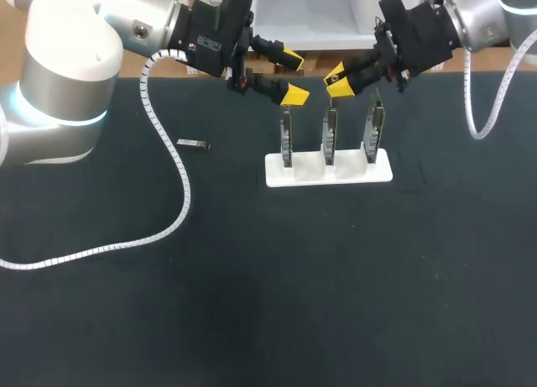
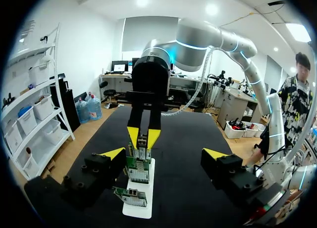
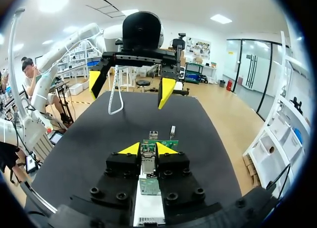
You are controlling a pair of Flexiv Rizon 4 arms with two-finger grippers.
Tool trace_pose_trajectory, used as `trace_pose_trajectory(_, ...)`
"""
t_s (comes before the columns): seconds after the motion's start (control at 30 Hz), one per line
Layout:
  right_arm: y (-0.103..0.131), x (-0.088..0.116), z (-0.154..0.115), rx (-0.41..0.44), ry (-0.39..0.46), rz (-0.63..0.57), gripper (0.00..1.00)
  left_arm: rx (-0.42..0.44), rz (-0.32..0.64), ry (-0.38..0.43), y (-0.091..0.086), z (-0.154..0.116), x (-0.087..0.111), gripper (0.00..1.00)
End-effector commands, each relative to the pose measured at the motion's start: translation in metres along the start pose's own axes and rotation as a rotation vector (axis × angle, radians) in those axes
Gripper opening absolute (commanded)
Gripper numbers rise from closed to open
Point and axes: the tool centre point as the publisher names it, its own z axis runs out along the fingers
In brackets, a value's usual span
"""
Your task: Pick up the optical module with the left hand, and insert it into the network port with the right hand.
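Note:
My right gripper is shut on a small silver optical module, held just above the middle one of three upright green circuit boards on a white stand. The left wrist view shows that gripper with the module between its yellow tips, right over a board. My left gripper hangs open and empty, above the left board and facing the right gripper. A second small module lies on the dark mat, left of the stand.
The left arm's white spiral cable trails across the mat's left part. Another cable hangs from the right arm at the far right. White bins stand behind the table's back edge.

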Motion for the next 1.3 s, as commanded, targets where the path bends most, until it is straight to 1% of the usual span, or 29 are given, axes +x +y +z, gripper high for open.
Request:
trace_pose_trajectory(0.03,-0.0018,-0.0003,-0.0009,-0.003,0.001,-0.002,0.00,-0.003,-0.003,0.005,-0.0006,0.0005,-0.0009,1.00)
trace_pose_trajectory(0.37,-0.0066,0.0034,0.0041,-0.025,0.014,0.006,0.00,-0.003,-0.003,0.005,-0.0006,0.0005,-0.0009,1.00)
trace_pose_trajectory(0.9,-0.0055,0.0012,0.0020,-0.021,0.009,-0.001,0.00,-0.003,-0.003,0.005,-0.0006,0.0005,-0.0009,1.00)
trace_pose_trajectory(1.07,-0.0070,0.0059,0.0030,-0.021,0.011,0.005,0.00,-0.003,-0.003,0.005,-0.0006,0.0005,-0.0009,1.00)
trace_pose_trajectory(1.3,-0.0062,0.0074,0.0044,-0.026,0.012,0.011,0.00,-0.003,-0.003,0.005,-0.0006,0.0005,-0.0009,1.00)
